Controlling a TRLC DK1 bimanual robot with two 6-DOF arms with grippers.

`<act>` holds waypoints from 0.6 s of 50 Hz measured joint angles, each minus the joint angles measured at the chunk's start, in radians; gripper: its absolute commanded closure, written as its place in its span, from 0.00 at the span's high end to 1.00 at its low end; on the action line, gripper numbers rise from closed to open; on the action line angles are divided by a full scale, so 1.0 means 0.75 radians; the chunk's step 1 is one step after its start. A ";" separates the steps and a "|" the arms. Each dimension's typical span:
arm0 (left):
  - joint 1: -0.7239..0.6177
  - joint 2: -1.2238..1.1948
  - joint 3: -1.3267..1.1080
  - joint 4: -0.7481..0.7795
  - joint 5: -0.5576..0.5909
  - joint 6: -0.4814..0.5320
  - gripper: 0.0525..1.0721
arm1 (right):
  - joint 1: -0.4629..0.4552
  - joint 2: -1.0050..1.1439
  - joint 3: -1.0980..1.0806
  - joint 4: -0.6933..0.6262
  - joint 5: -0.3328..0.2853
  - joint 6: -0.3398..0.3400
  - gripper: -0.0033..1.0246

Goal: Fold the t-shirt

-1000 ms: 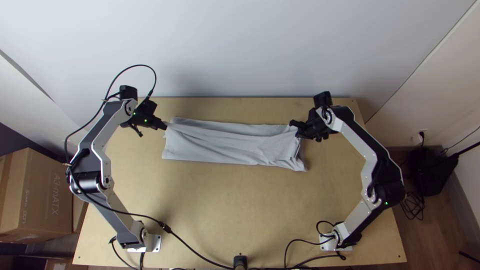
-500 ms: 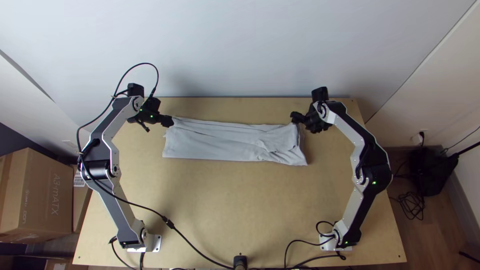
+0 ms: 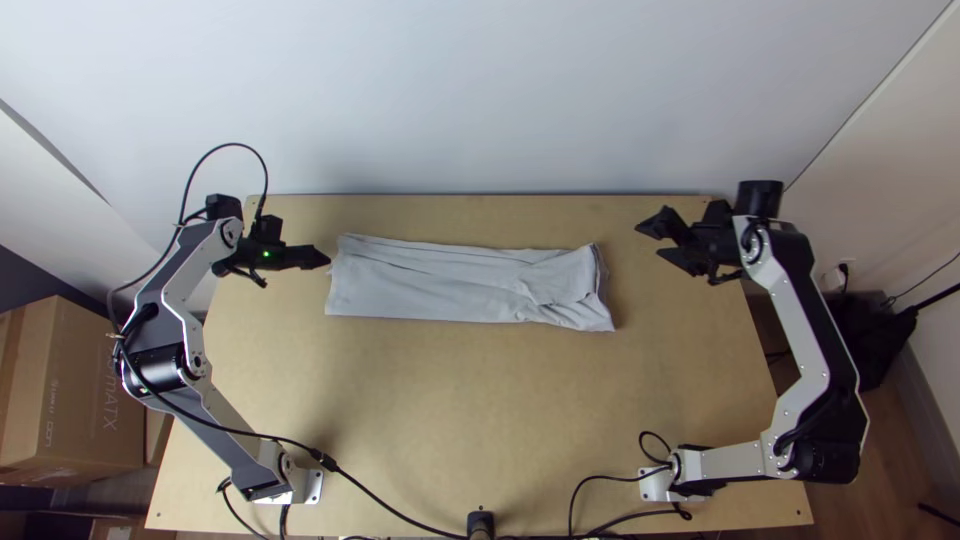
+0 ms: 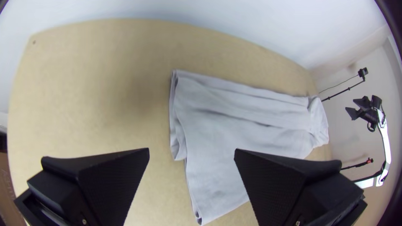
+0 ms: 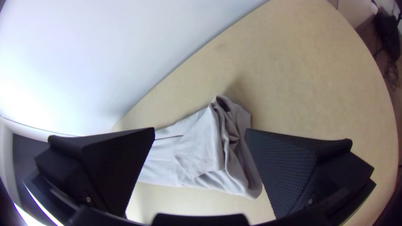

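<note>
Gaping wide, left claw [image 3: 326,258] hovers near the t-shirt's [image 3: 440,285] edge, right claw [image 3: 650,240], also wide, well apart.

So the t-shirt [image 3: 440,285]'s lying crosswise on the desk [image 3: 450,400], nearer the back edge than the front, with a wall [image 3: 480,100] right behind the desk. Left hand [image 3: 328,258] is just beside the shirt's left end, toward the back corner. Right hand [image 3: 649,240] is off past the right end, clearly apart from it. Arm bases sit at the front, left [image 3: 300,485] and right [image 3: 660,485], and there's a box [image 3: 75,390] left of the desk.
</note>
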 measured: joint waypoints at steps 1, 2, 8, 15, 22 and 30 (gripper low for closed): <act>0.004 0.002 -0.019 0.004 0.014 0.006 0.96 | -0.019 -0.008 -0.001 -0.011 -0.040 0.001 0.96; 0.007 0.003 -0.032 0.006 0.022 0.009 0.96 | -0.042 -0.014 -0.002 -0.021 -0.078 0.005 0.96; 0.019 0.020 -0.095 0.059 0.058 0.014 0.96 | -0.134 -0.069 -0.006 -0.113 -0.300 0.010 0.96; 0.025 0.066 -0.105 0.094 0.084 0.017 0.96 | -0.196 -0.190 -0.006 -0.162 -0.460 0.014 0.96; 0.024 0.092 -0.112 0.104 0.098 0.017 0.96 | -0.199 -0.320 -0.006 -0.208 -0.512 0.014 0.96; -0.002 0.105 -0.113 0.144 0.103 0.005 0.96 | -0.186 -0.409 -0.006 -0.233 -0.518 0.014 0.96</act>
